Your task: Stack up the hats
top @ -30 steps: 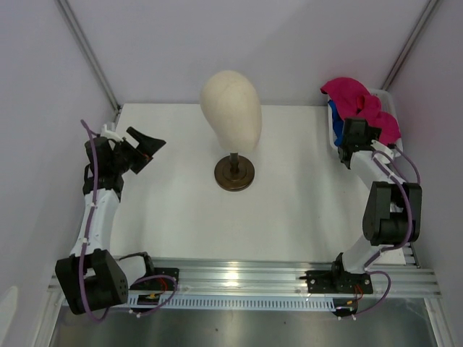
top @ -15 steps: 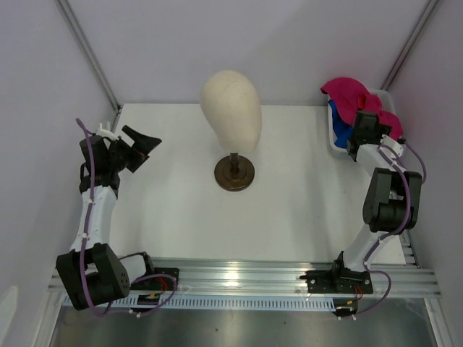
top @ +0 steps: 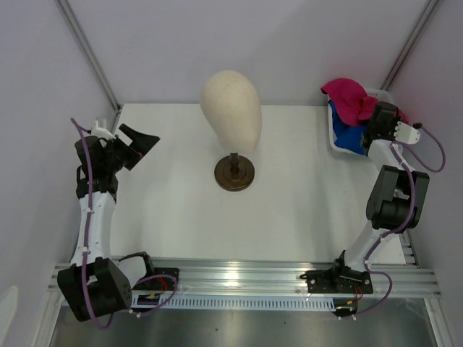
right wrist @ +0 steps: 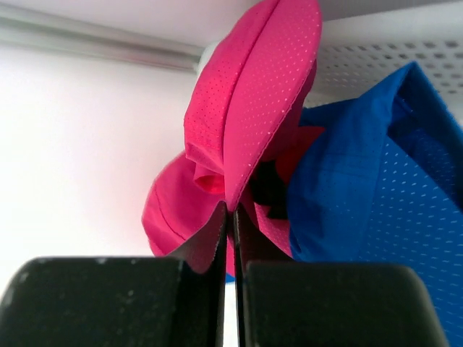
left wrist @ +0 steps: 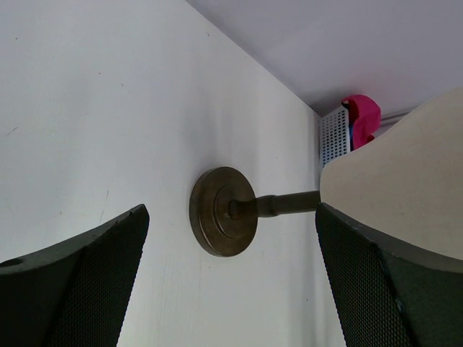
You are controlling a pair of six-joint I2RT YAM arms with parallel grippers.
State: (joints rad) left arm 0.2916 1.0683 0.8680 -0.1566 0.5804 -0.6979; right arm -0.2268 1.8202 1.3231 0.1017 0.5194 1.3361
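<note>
three caps are bundled together in the white mesh basket (top: 335,144) at the far right corner of the table (top: 289,210). two pink hats ride on top and spill over the back rim, and the blue hat (top: 350,136) is crumpled under and beside them. the right gripper (right wrist: 231,217) has reached into the basket with its jaws pressed together, and from its own camera a thin fold of the pink fabric runs straight down into the seam between them, so it looks to me to be pinching one pink hat by a fold. the left gripper (top: 141,142) hangs wide open over the left side of the table, holding nothing and facing the cream mannequin head (top: 231,107) on its dark stand (top: 234,173). the hats look like light perforated cloth, limp in the crown, so i'd guess they weigh almost nothing and will sag and twist when lifted. a pinch on a single layer may slip, or drag the blue one up with it, since the hats are tangled. the brim is likely the stiffest part and a steadier place to grip, though i can't pick out any brim for certain in this heap. i see no brand, label or writing anywhere, on the hats or on the basket.
</note>
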